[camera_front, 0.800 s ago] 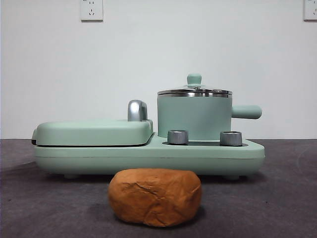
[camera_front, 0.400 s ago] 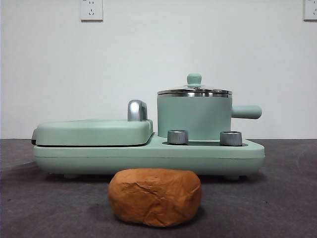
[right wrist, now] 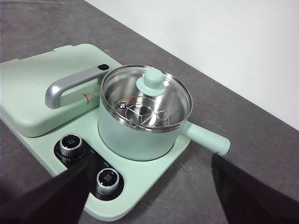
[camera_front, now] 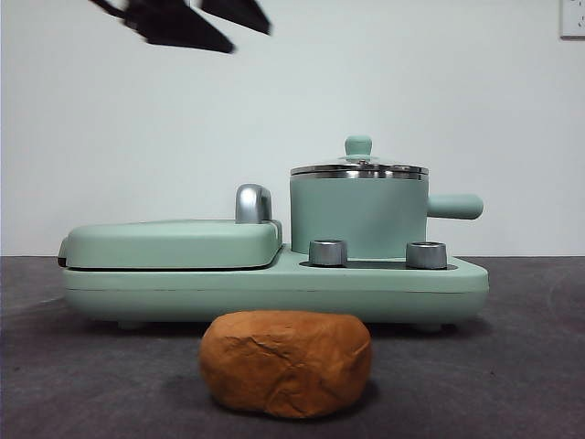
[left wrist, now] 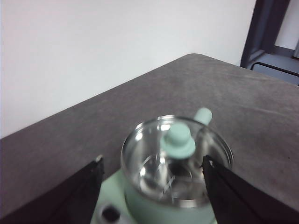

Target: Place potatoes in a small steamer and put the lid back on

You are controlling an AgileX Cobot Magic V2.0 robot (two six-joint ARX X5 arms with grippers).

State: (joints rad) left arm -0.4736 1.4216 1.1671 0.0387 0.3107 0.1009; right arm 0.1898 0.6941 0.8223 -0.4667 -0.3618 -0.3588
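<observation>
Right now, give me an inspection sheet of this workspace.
Surface: dark grey table, matte.
Job's things: potato on the table in front of the cooker; lid closed on the small steamer.
Clutter: cooker base, grill cover shut, two knobs.
Grippers: left gripper open above the grill cover; right gripper open, high to the right of the cooker.
Cables: nothing seen.
Surroundings: white wall, wall socket.
</observation>
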